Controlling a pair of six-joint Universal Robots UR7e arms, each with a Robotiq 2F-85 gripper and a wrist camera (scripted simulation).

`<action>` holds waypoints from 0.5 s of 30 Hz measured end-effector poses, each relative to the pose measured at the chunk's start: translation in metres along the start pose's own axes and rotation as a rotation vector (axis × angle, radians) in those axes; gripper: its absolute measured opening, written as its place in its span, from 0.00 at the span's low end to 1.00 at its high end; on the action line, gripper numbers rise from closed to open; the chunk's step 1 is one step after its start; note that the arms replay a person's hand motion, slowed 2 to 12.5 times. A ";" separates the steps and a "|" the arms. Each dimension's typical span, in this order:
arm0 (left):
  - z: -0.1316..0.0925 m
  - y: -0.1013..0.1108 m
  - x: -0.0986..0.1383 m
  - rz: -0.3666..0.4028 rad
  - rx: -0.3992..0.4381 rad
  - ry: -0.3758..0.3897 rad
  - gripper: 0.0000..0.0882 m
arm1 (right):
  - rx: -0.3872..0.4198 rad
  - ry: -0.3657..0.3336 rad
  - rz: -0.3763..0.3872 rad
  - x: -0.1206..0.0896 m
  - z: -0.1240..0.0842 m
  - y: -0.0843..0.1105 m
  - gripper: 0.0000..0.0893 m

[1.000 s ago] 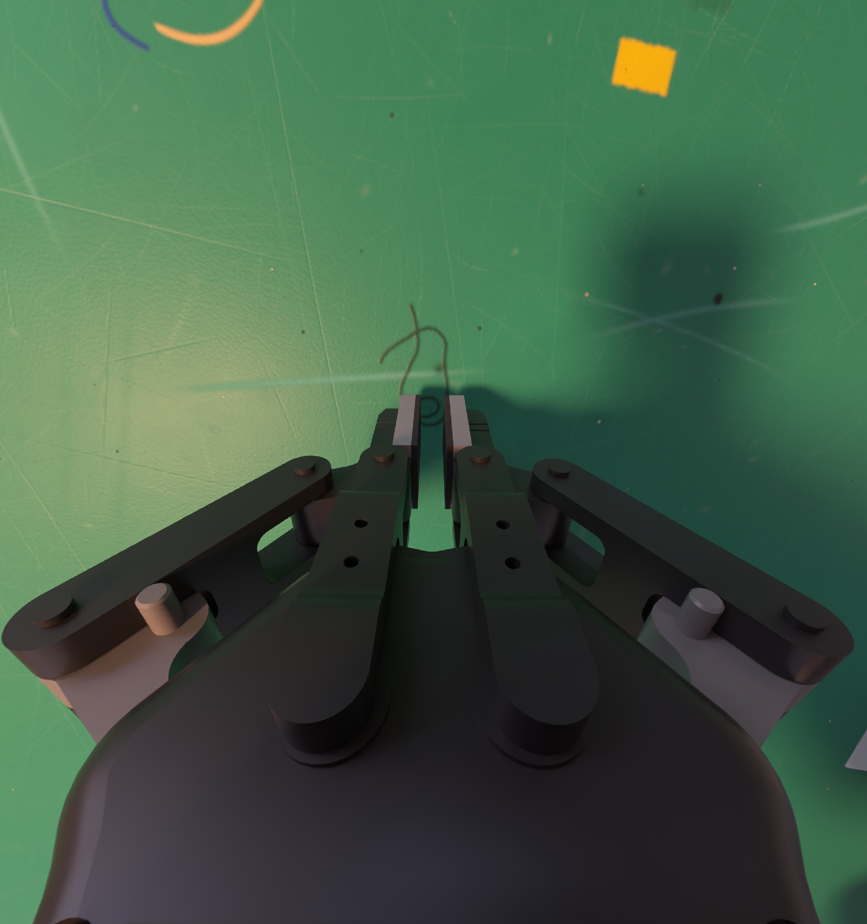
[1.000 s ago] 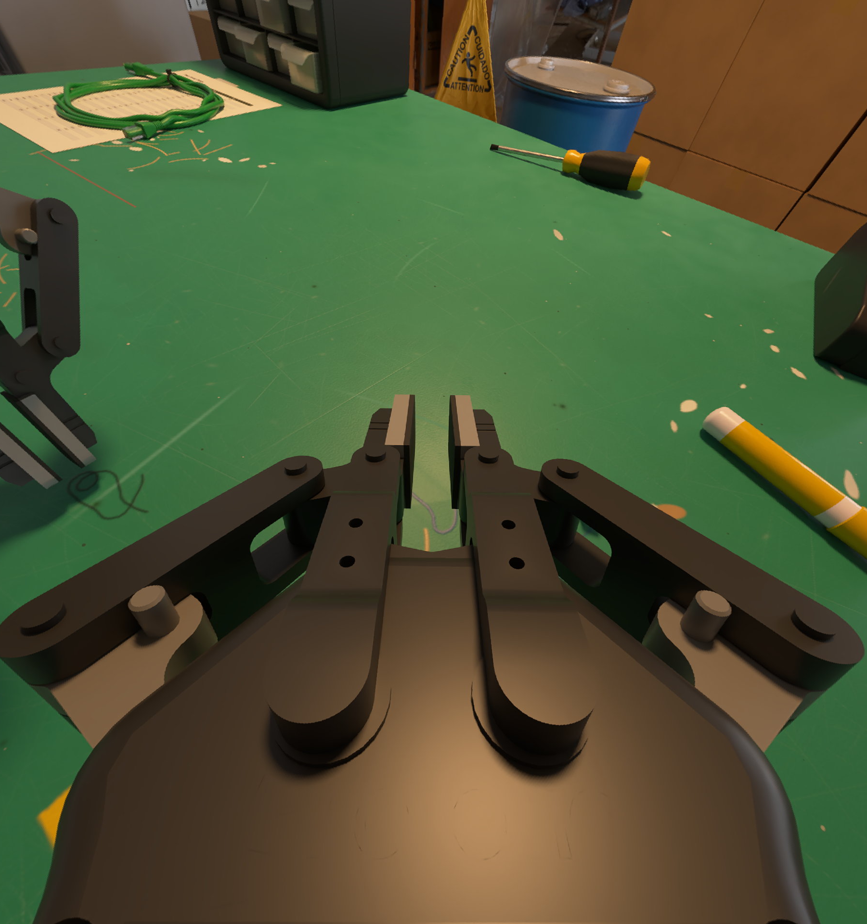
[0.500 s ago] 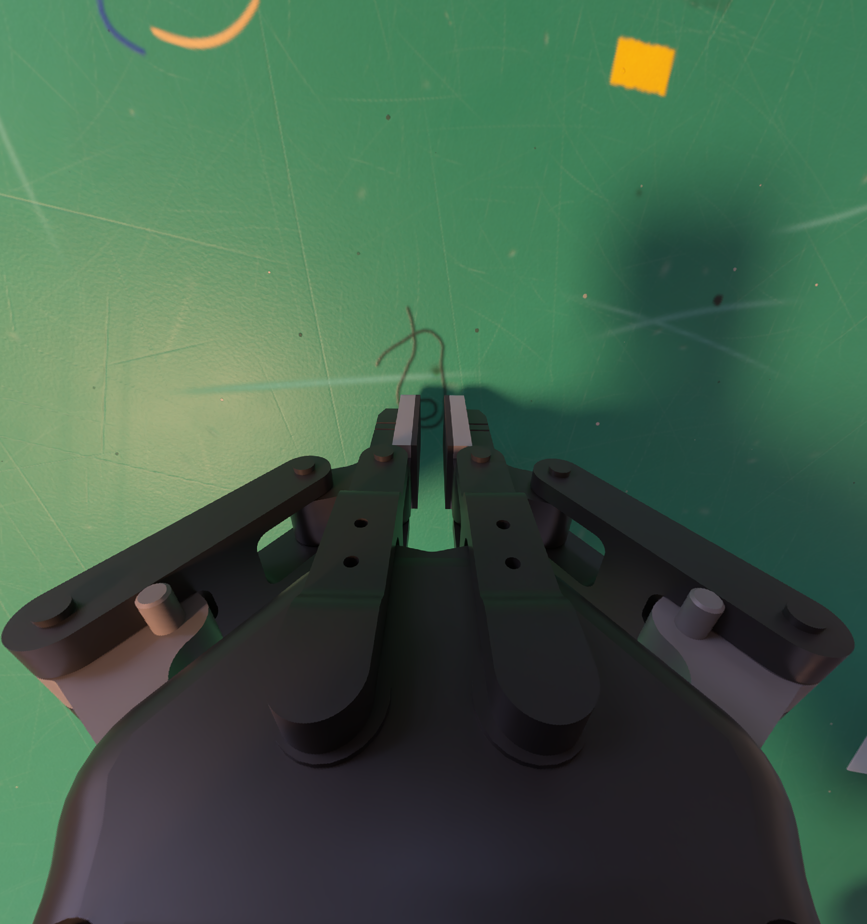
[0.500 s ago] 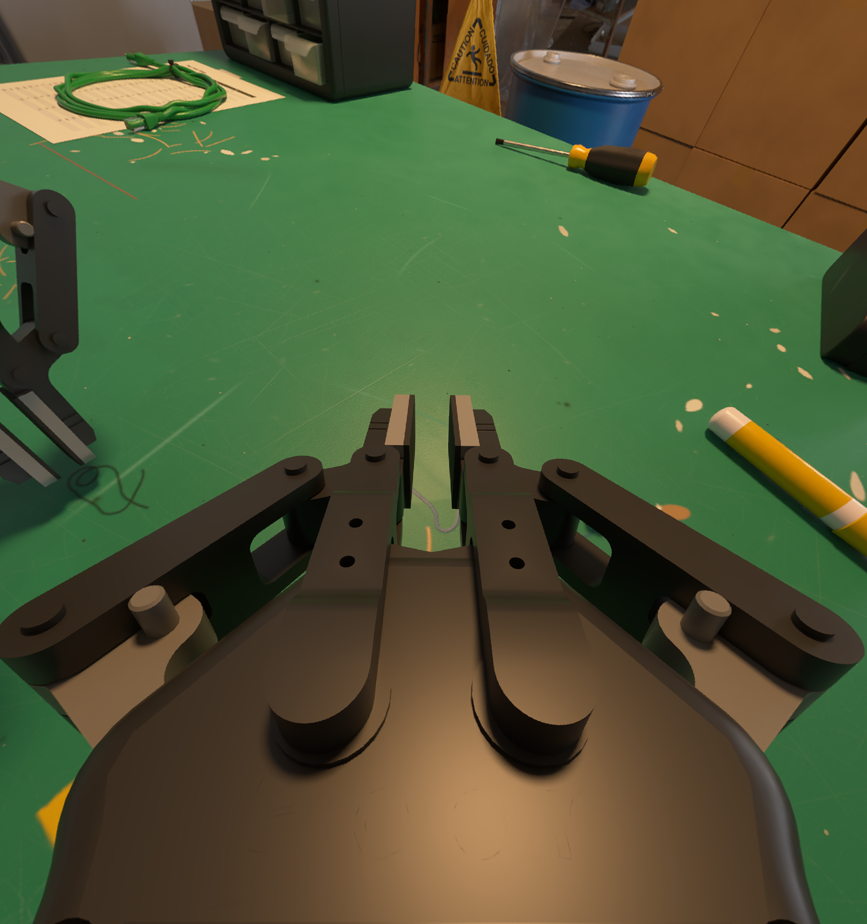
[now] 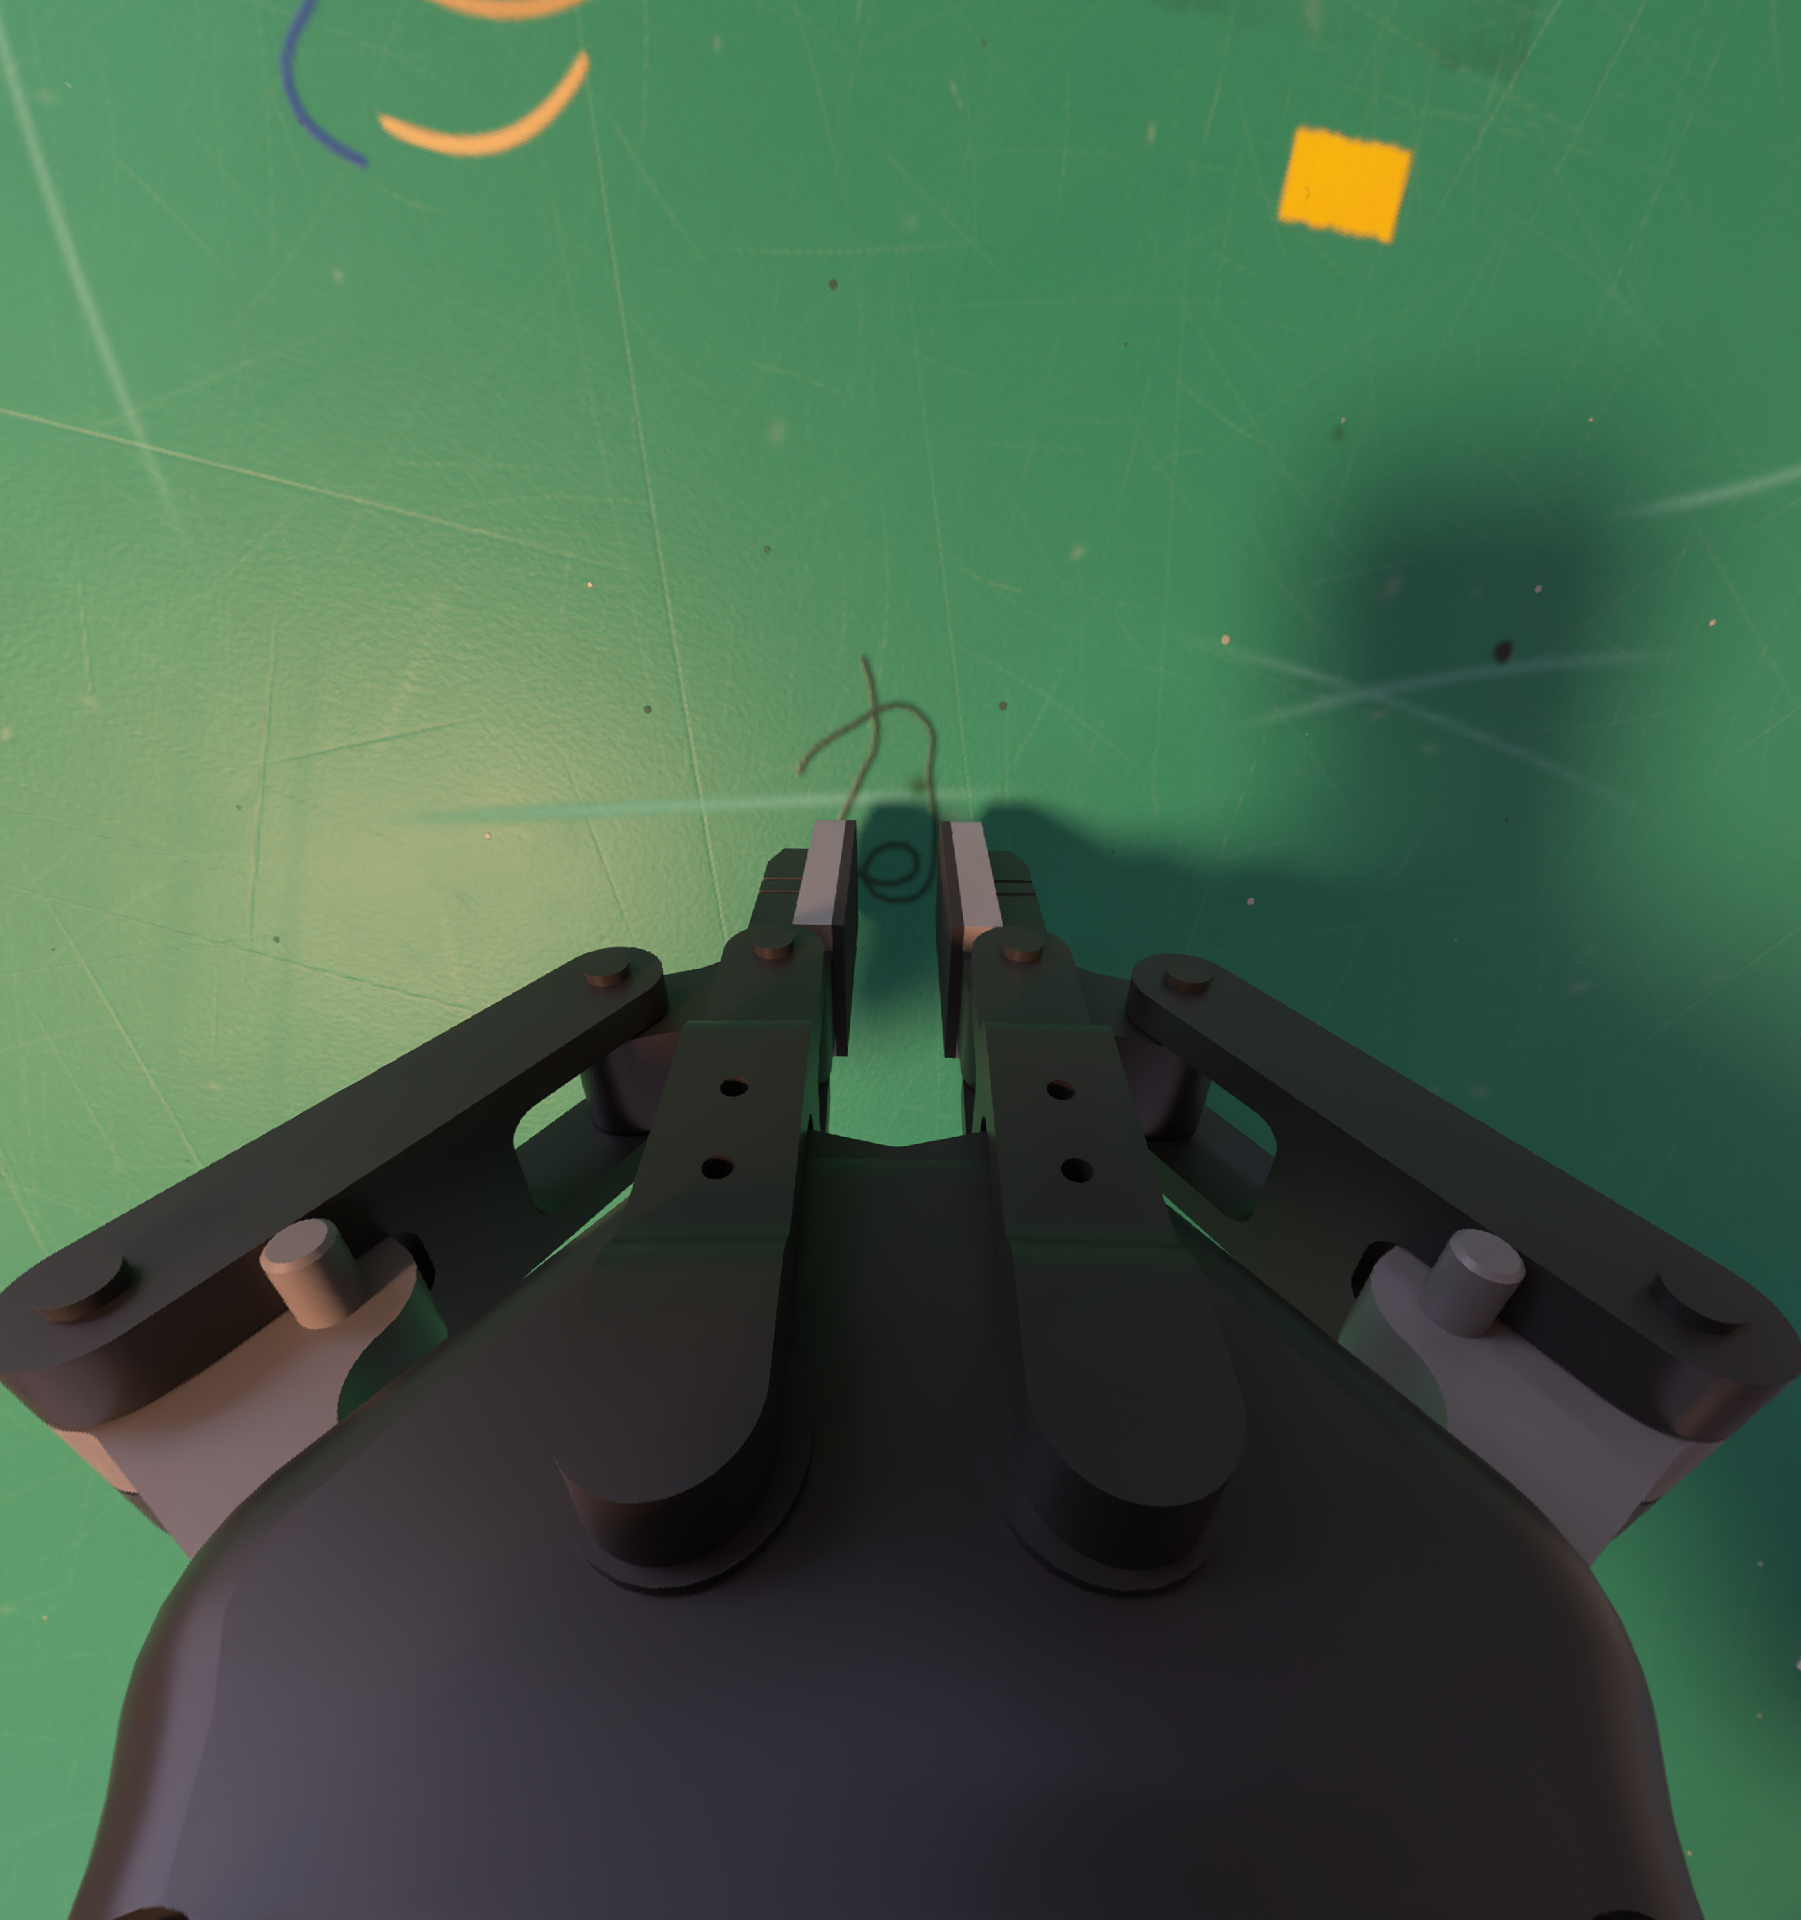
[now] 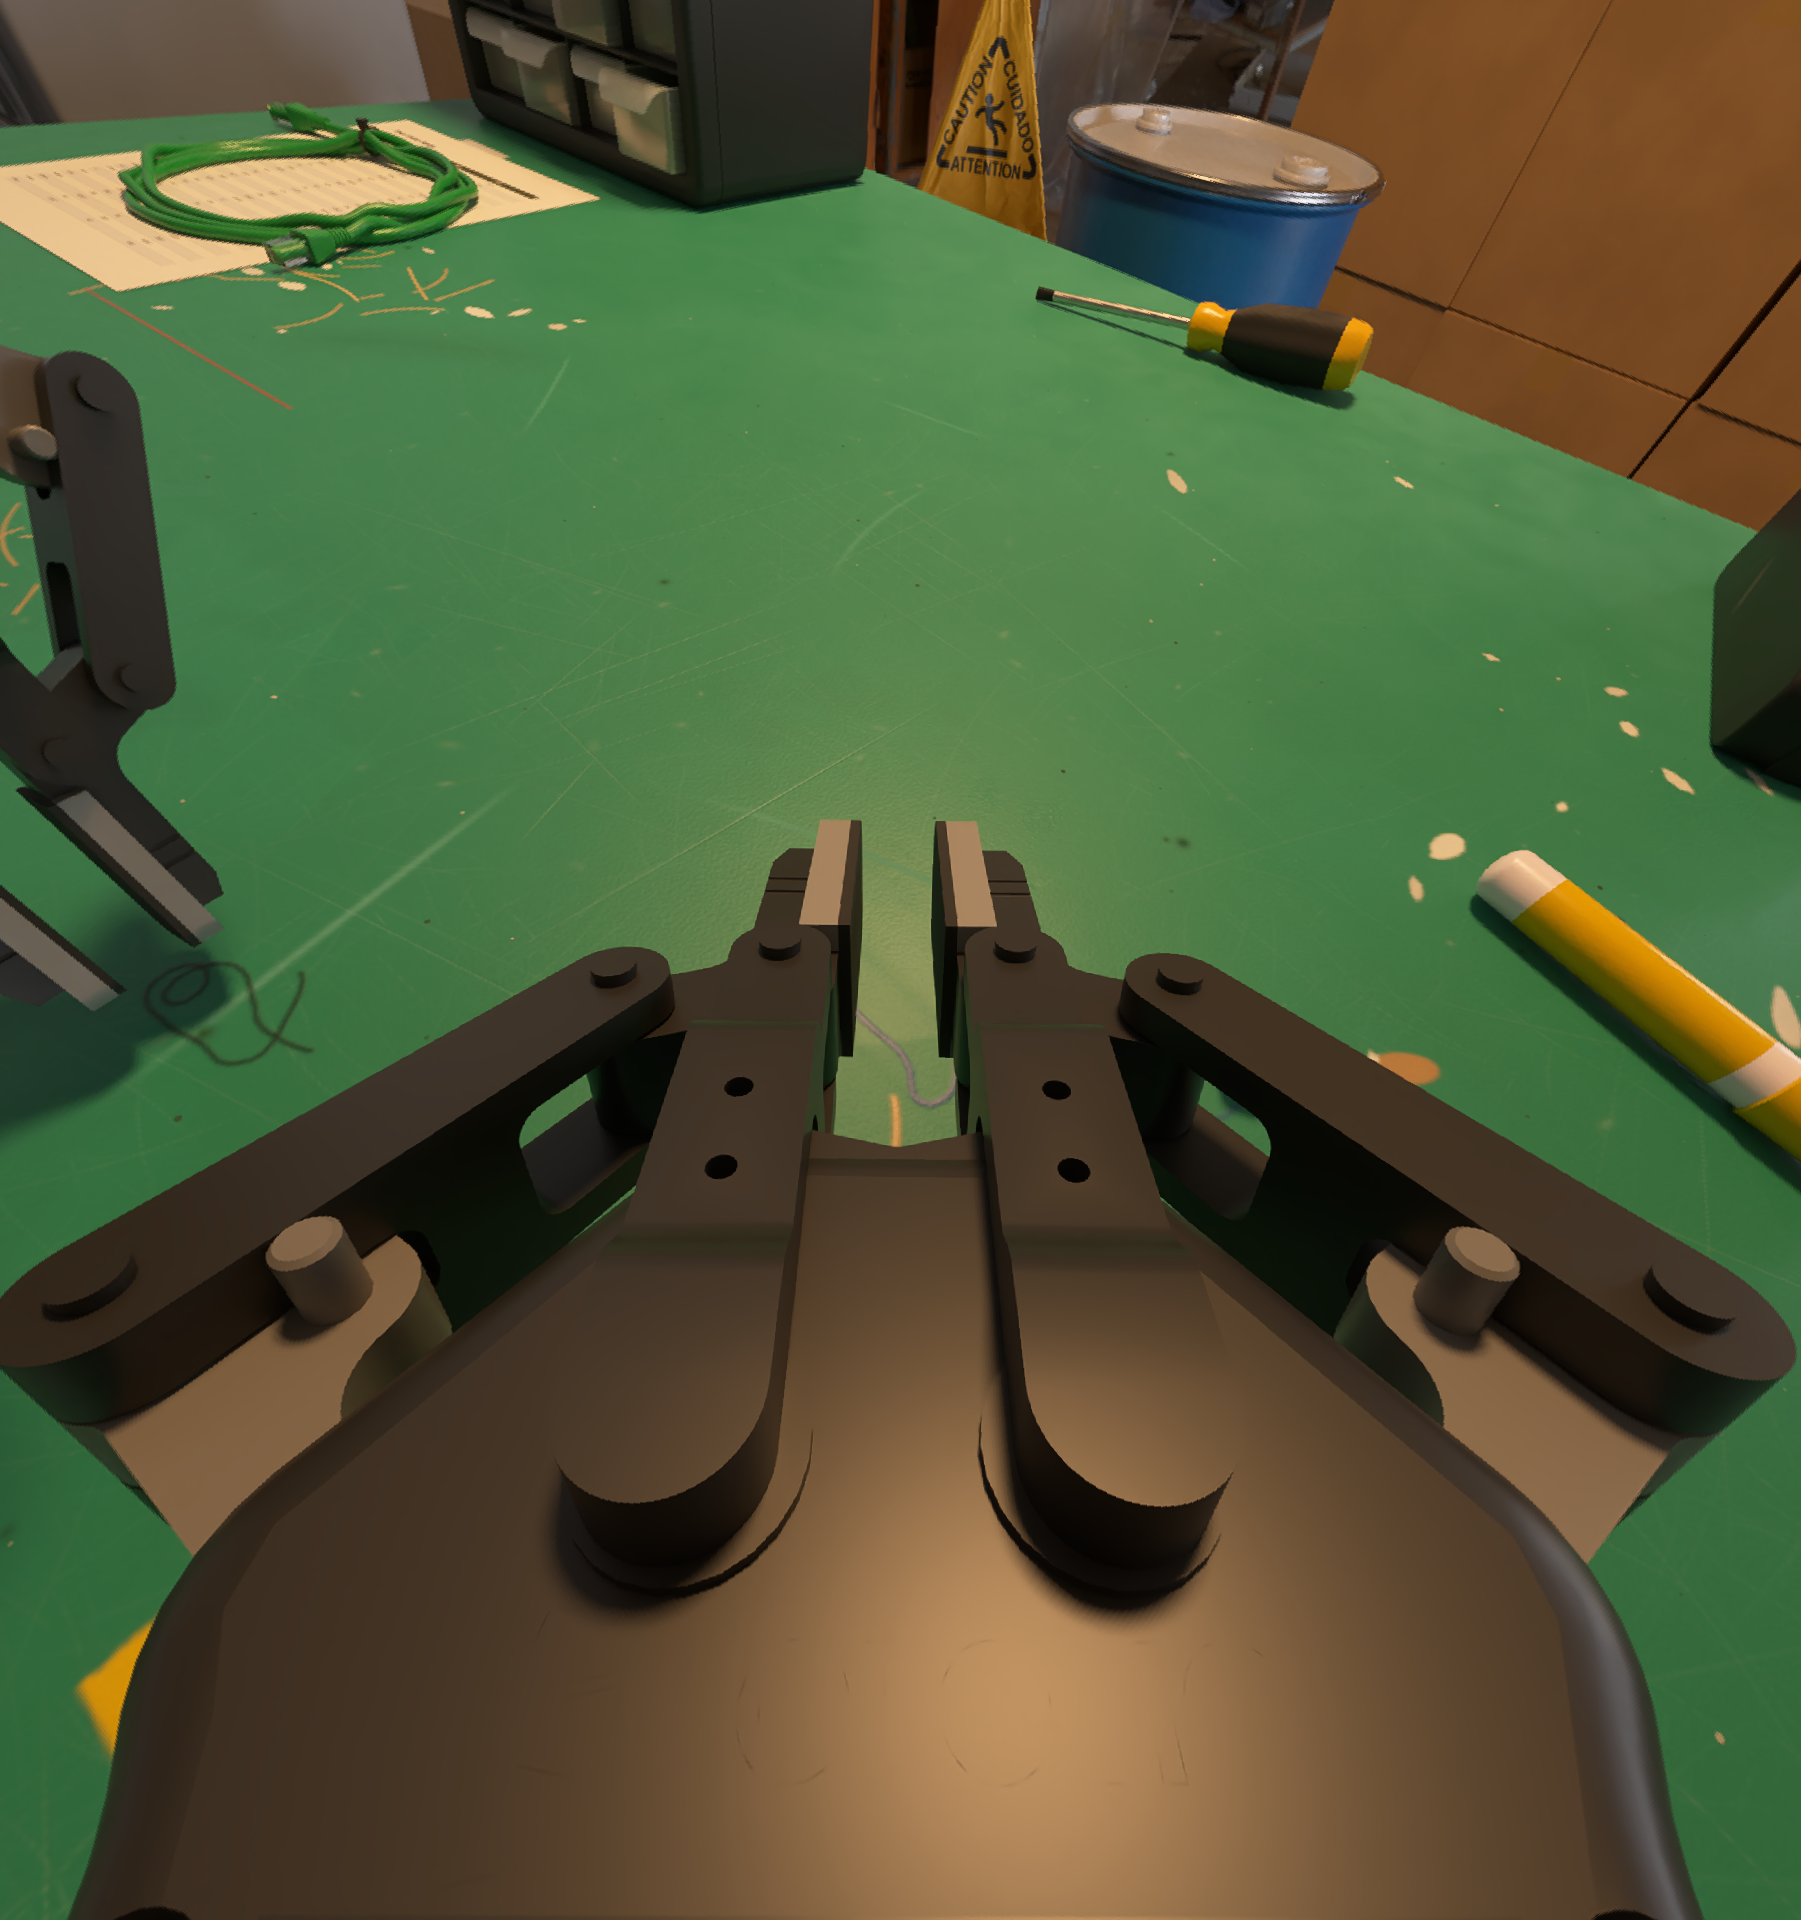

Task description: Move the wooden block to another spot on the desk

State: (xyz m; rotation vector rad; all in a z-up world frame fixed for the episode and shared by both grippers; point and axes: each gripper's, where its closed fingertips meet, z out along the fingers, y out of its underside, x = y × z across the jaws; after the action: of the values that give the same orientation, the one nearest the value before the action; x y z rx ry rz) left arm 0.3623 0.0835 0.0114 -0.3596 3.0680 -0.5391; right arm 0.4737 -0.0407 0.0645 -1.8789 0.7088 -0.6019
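Since a moment earlier, the left tool [image 5: 898, 868] had parted its fingers slightly, gripping nothing above a dark thread squiggle [image 5: 880, 769] on the scuffed green tabletop [image 5: 356, 623]. The right tool [image 6: 896, 871] stayed narrowly open, empty. No wooden block was visible; apparently no grasp had begun.

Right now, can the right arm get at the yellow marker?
Probably yes. The marker lies flat on the desk right of the right claw, only bare green surface between them. Its jaws stand narrowly apart, holding nothing; they may need to widen.
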 end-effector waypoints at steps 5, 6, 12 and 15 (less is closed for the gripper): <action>-0.004 -0.004 0.000 -0.012 0.042 -0.009 0.20 | 0.002 0.001 0.002 0.000 0.000 0.000 0.14; -0.005 -0.004 0.000 -0.015 0.053 -0.009 0.21 | 0.003 0.001 0.002 0.000 0.000 0.000 0.14; -0.016 -0.008 0.003 -0.042 0.129 -0.004 0.26 | 0.007 0.003 0.007 0.001 -0.001 -0.001 0.14; -0.024 -0.009 0.003 -0.064 0.176 -0.008 0.27 | 0.008 0.005 0.009 0.002 -0.001 -0.001 0.14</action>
State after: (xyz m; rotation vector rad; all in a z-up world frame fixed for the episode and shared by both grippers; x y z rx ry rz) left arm 0.3599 0.0828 0.0371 -0.4552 2.9797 -0.8016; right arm 0.4744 -0.0423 0.0660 -1.8665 0.7166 -0.6029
